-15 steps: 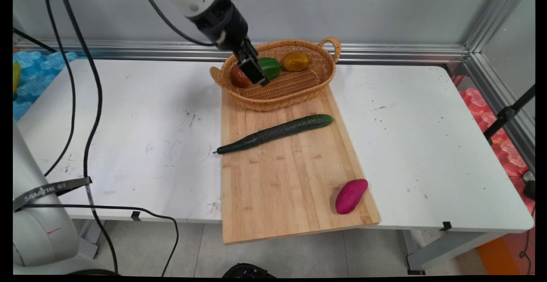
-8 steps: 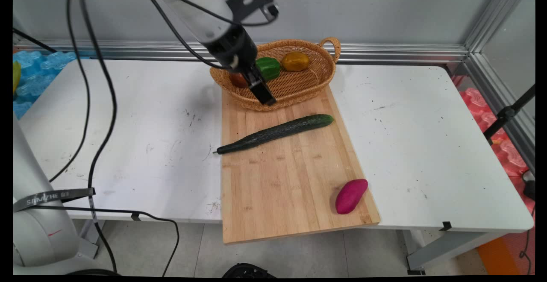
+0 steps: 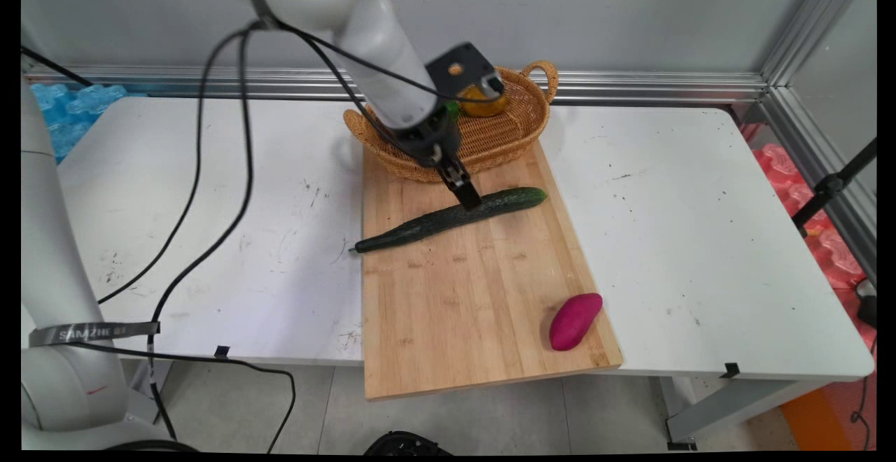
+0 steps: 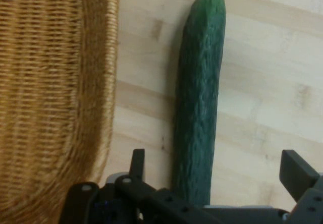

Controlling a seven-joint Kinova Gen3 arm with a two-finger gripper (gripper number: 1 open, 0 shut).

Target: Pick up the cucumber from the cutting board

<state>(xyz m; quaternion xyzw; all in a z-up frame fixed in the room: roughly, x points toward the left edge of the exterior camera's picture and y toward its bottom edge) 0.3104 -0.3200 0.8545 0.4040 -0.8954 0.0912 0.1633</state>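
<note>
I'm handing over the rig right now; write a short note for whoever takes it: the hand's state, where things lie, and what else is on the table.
Hand: open and empty, fingers either side of the cucumber, not touching it as far as the views show.
Cucumber: lies slantwise across the wooden board, its thin end past the board's left edge.
Wicker basket: at the board's far end, holding a yellow-orange piece and a green one, partly in view; the arm hides the rest of its contents.
Purple sweet potato: near the board's near right corner.
</note>
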